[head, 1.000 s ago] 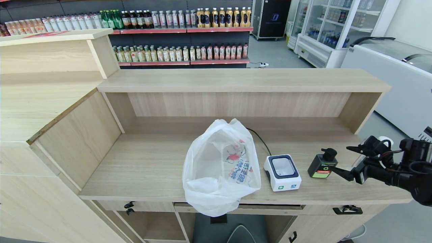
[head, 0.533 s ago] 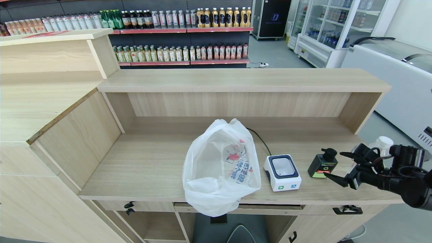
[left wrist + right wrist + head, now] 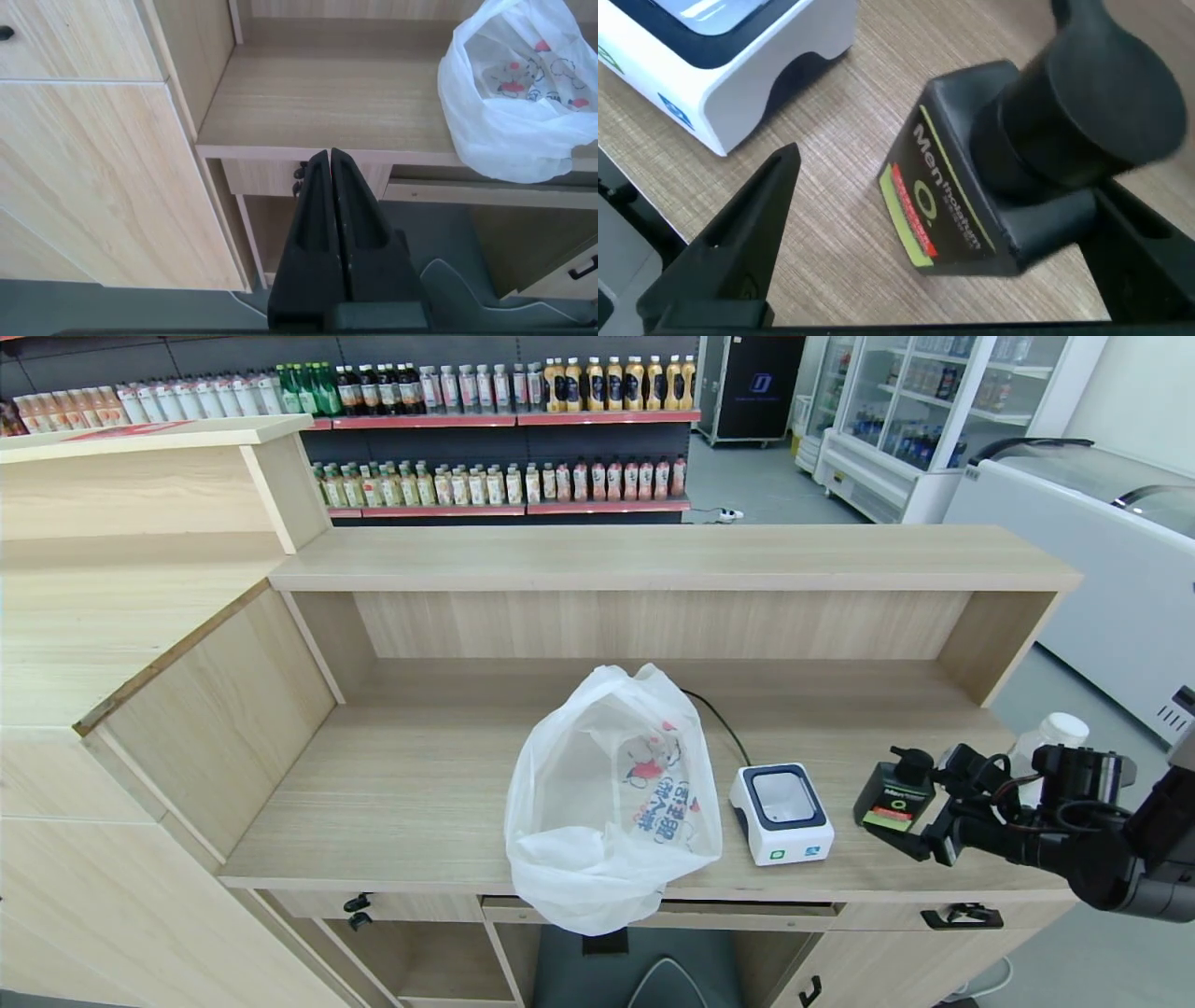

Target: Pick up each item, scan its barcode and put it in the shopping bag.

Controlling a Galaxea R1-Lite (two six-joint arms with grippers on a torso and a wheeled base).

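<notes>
Well, right arm: stretched low and level over the right end of the counter [image 3: 420, 784], wrist aimed toward the scanner [image 3: 780, 812].
Right claw [image 3: 910, 798]: spread wide and pinching nothing. The bottle [image 3: 892, 793] stands between my two black, wedge-shaped fingers. One finger is apart from it with bare wood between; the other is close beside it, and I cannot tell whether it touches.
Bottle: on the counter just right of the scanner. Squat, boxy, matte black body with a round pump cap and a green and red label.
Left arm: held low in front of the counter, below its front edge.
Left claw [image 3: 329, 159]: fingers pressed flat together, holding nothing.
Scanner: smooth white plastic block with a dark-framed window on top.
Shopping bag [image 3: 611, 803]: thin, crinkled white plastic, mouth open, slumped over the counter's front edge left of the scanner.
Counter: pale wood grain.
</notes>
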